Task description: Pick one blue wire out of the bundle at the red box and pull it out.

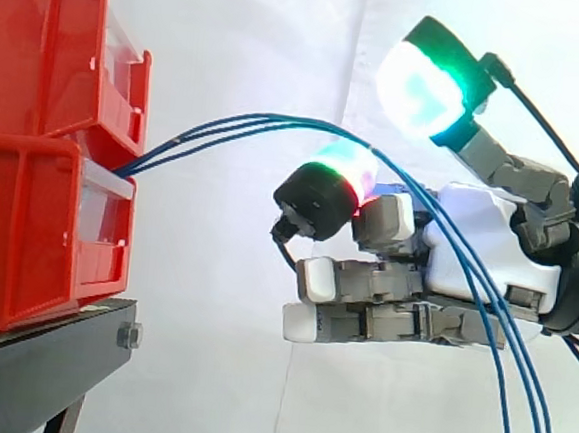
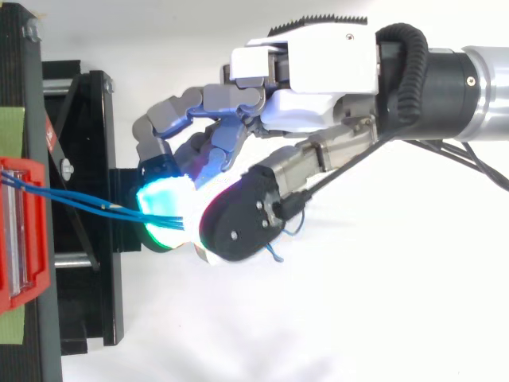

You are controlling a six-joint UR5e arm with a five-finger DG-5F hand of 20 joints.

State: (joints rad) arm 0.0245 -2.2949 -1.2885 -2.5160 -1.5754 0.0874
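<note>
- White-shelled hand (image 1: 478, 241) reaches in from the right of the side view, its fingers pointing toward the red bins. It stands open, with the thumb raised high and its pad (image 1: 425, 82) glowing white and green, well apart from the fingers below.
- One finger is hooked forward, its pad (image 1: 337, 180) glowing green and red. The lower fingers point toward the bins.
- The hand pinches nothing. The bundle of blue wires (image 1: 236, 127) runs through the wide gap between thumb and hooked finger and appears to rest across the top of that finger, just behind its pad.
- From above, the wires (image 2: 71, 199) meet a cyan-glowing pad (image 2: 163, 208) and pass under the black back of the thumb.
- Past the finger, the wires drop in front of the palm to the bottom edge of the side view.
- Leftward they arch through open air and go in at the front, where the upper red bin (image 1: 41, 57) meets the lower red bin (image 1: 26, 246).
- Both bins are stacked on a black stand (image 1: 37, 362), before a white curtain (image 1: 254, 33).
</note>
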